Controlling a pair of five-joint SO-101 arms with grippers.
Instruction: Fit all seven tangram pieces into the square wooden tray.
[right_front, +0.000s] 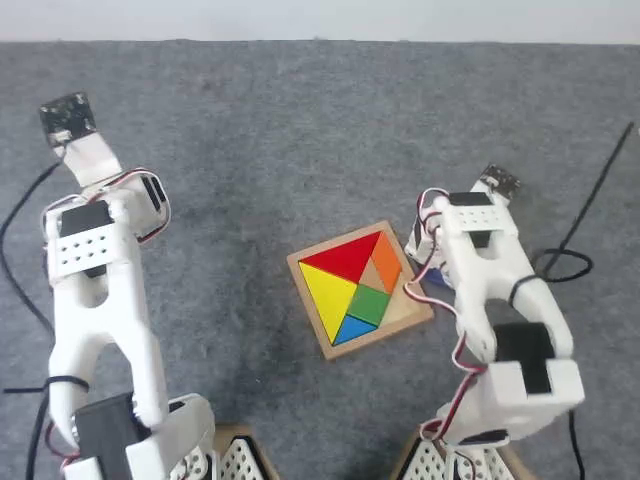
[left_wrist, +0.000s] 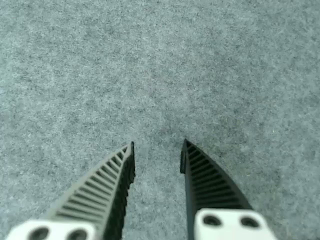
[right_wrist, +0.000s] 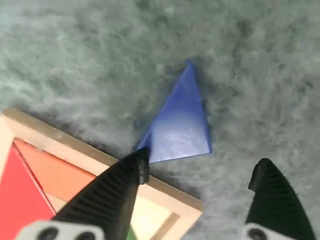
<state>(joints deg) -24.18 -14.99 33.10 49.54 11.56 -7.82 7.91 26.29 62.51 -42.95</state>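
High view puts the square wooden tray (right_front: 309, 306) right of the surface's (right_front: 250, 130) centre. It holds the red piece (right_front: 345, 257), yellow piece (right_front: 328, 292), orange piece (right_front: 387, 262), green piece (right_front: 370, 305) and light-blue piece (right_front: 352, 328). Bare wood shows at its right corner; a tan patch mid-tray may be a gap or a piece, I cannot tell. A dark-blue triangle (right_wrist: 181, 125) lies on the surface just beside the tray's rim, below the right jaws, which stand apart. The left jaws, also apart, hang over bare surface toward the left edge. At least this triangle seems left to place.
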